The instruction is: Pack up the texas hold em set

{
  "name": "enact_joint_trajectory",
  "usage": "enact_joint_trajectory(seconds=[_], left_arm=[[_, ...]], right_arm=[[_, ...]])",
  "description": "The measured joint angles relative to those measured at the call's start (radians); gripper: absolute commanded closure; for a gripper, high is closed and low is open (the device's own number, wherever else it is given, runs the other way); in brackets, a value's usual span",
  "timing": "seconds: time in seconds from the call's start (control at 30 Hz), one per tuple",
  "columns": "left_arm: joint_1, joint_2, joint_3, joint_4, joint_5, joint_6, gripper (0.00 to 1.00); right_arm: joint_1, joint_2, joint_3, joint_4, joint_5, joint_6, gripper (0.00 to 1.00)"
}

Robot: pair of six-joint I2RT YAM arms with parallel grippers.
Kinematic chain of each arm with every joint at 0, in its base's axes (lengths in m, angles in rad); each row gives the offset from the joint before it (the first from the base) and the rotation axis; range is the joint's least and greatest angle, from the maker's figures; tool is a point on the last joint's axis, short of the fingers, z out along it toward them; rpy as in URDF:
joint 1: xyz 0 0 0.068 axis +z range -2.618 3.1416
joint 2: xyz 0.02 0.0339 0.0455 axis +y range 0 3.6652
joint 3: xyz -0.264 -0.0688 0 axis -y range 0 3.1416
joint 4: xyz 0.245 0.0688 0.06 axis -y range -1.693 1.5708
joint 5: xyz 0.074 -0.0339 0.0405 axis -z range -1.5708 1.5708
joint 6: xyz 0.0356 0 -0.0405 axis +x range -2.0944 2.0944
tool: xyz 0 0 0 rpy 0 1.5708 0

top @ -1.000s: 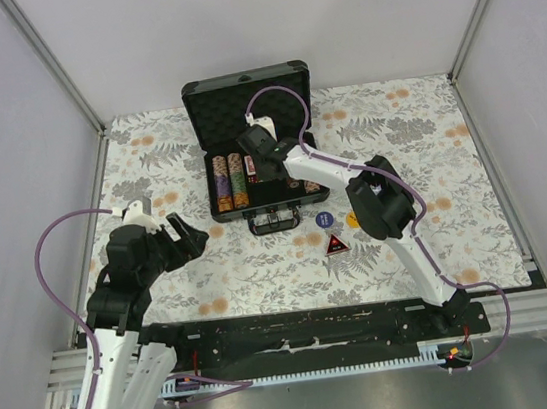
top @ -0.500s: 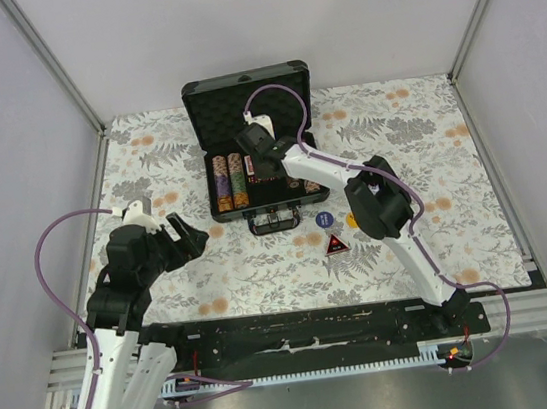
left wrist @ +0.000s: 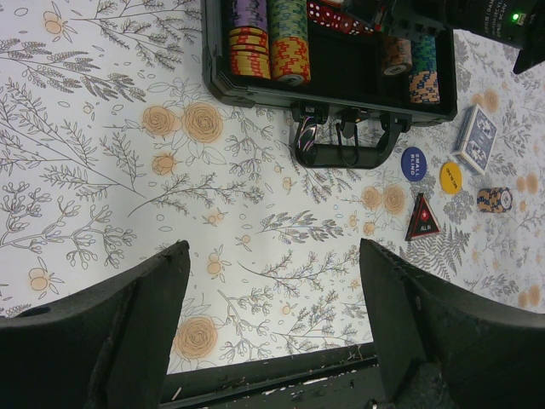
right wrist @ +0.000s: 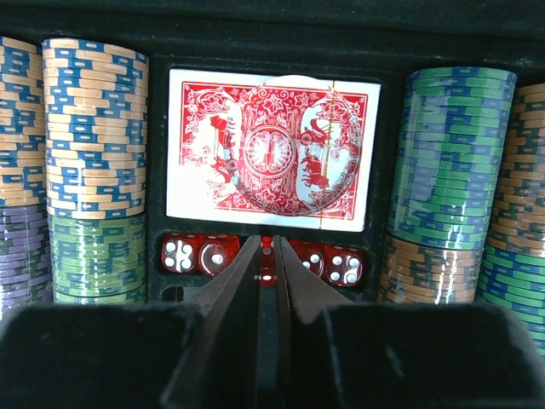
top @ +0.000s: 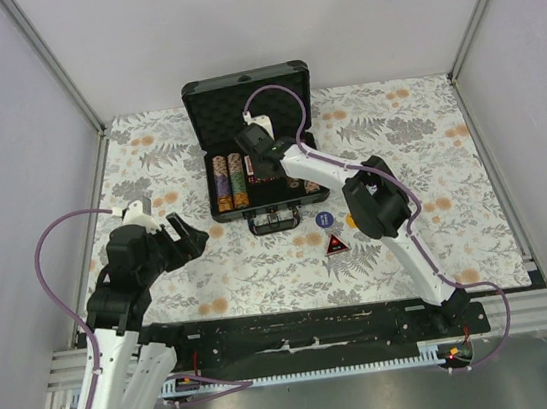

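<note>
The dark grey case [top: 216, 215] lies open at the table's back with its foam lid [top: 239, 98] raised. Poker chips [right wrist: 94, 128] stand in rows on both sides of a red card deck [right wrist: 271, 150]. Below the deck is a row of red dice [right wrist: 200, 254]. My right gripper [right wrist: 266, 251] reaches into the case [right wrist: 272, 17], shut near the middle red die [right wrist: 267, 256]. In the top view, that gripper [top: 261, 161] is over the case's centre. My left gripper [left wrist: 272, 256] hangs open and empty above the cloth, front left of the case [left wrist: 217, 81].
On the cloth to the right of the case handle [left wrist: 345, 153] lie a blue button [left wrist: 414, 163], a yellow button [left wrist: 450, 177], a red triangular marker [left wrist: 422, 218], a blue card deck [left wrist: 475, 139] and a short chip stack [left wrist: 494, 199]. Walls enclose the table.
My right gripper has edged slightly back and left inside the case. The left arm has not moved.
</note>
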Motion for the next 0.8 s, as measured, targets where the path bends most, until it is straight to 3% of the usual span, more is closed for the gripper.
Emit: enact_joint_trajectory(seconds=[0.27, 0.63, 0.8], left_arm=[[0.000, 0.000, 0.000, 0.000, 0.000, 0.000, 0.14], [0.000, 0.001, 0.000, 0.000, 0.000, 0.000, 0.14], [0.000, 0.003, 0.000, 0.000, 0.000, 0.000, 0.14]], right_arm=[[0.000, 0.026, 0.025, 0.005, -0.009, -0.003, 0.82], [-0.002, 0.047, 0.118, -0.046, -0.012, -0.067, 0.73], [-0.005, 0.047, 0.147, -0.051, -0.013, -0.089, 0.74]])
